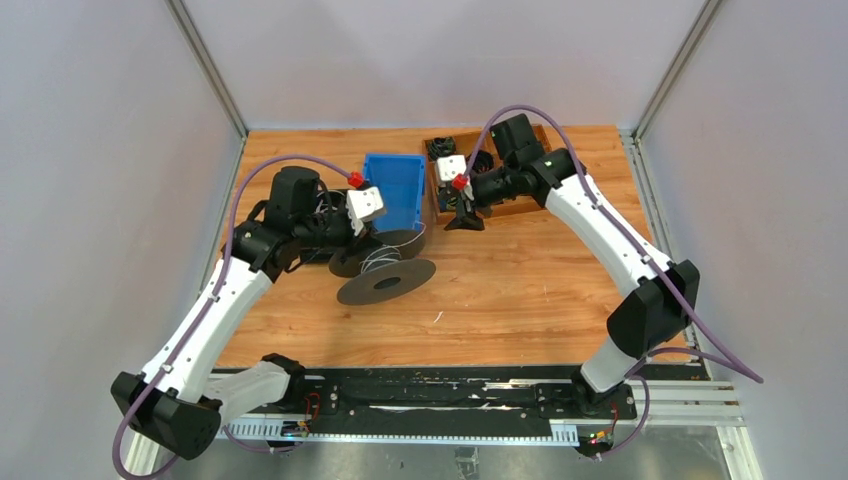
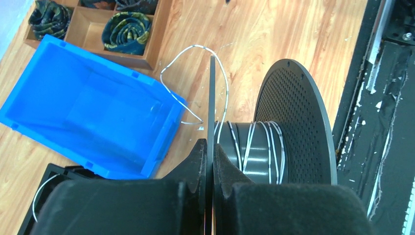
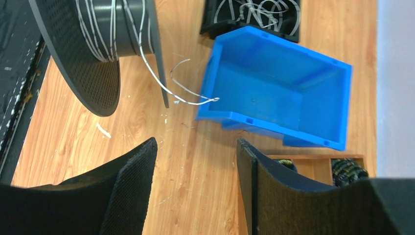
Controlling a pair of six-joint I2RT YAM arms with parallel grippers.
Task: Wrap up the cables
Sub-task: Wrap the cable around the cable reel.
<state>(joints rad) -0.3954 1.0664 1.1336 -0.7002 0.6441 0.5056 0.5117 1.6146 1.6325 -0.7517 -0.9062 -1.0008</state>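
The left gripper [image 2: 209, 164] was closed on the thin rim of the black spool [image 2: 296, 117], lower centre. The cables [image 2: 250, 142] lay wound on its hub, with one loose loop beside the blue bin [image 2: 88, 112]. The right gripper [image 3: 195, 171] stood wide and empty.

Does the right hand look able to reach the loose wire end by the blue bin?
Probably yes: the right hand is open, and nothing stands between it and the wire end.
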